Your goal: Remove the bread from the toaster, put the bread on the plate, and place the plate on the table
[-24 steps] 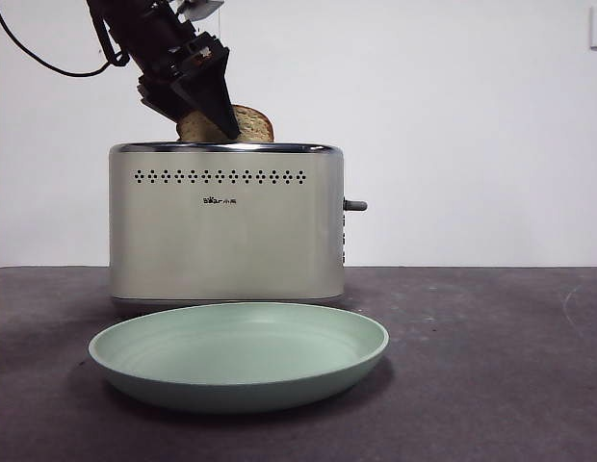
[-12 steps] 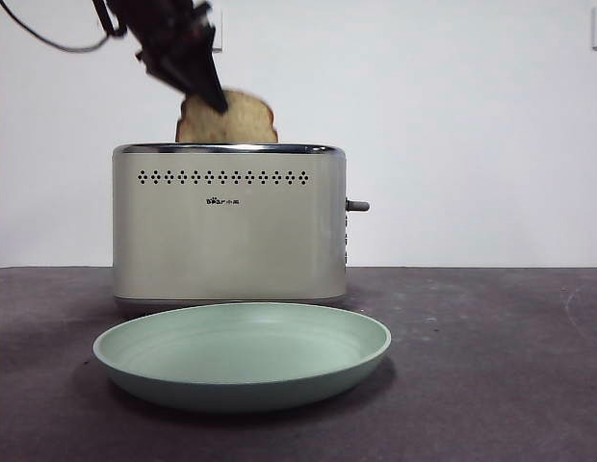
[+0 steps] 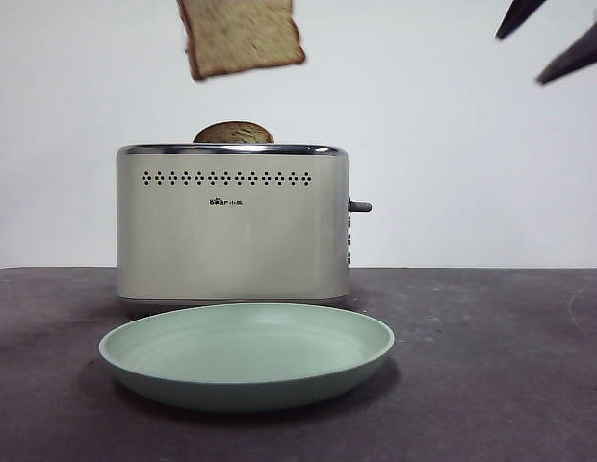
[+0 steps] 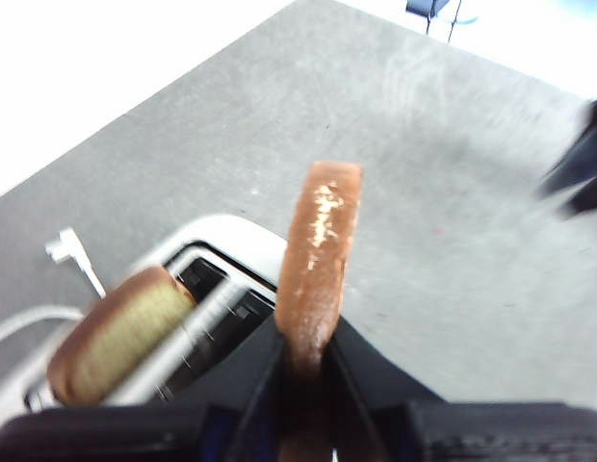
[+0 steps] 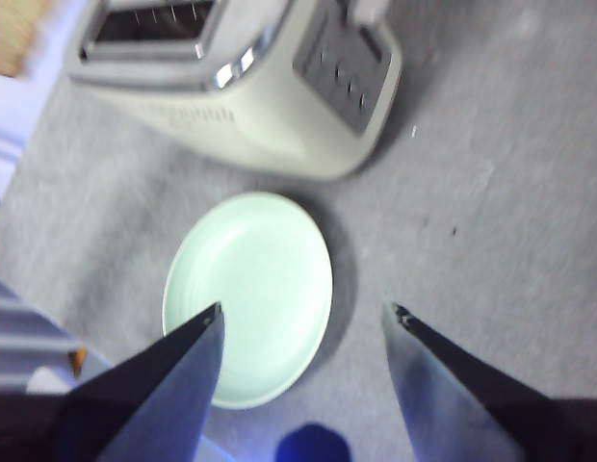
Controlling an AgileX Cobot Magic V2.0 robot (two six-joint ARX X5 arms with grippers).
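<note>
The bread point(image 3: 243, 37), a flat tan slice with dark crust, hangs high above the cream toaster point(image 3: 231, 226), clear of its slot. My left gripper point(image 4: 303, 371) is shut on the bread point(image 4: 318, 255), seen edge-on in the left wrist view; the gripper itself is out of the front view. A second, darker domed slice point(image 3: 233, 133) still stands in the toaster point(image 4: 197, 313). The pale mint-green plate point(image 3: 246, 355) lies on the table point(image 3: 491, 385) in front of the toaster. My right gripper point(image 3: 549, 43) is open at the top right, above and to the right of the plate point(image 5: 248, 294).
The toaster's grey lever point(image 3: 360, 206) sticks out on its right side. A white cable and plug point(image 4: 72, 252) lie on the table behind the toaster. A white wall stands behind the table.
My left gripper has lifted the bread up out of the toaster, well above it, and has left the front view. The domed slice now shows. My right gripper has come in at the top right.
</note>
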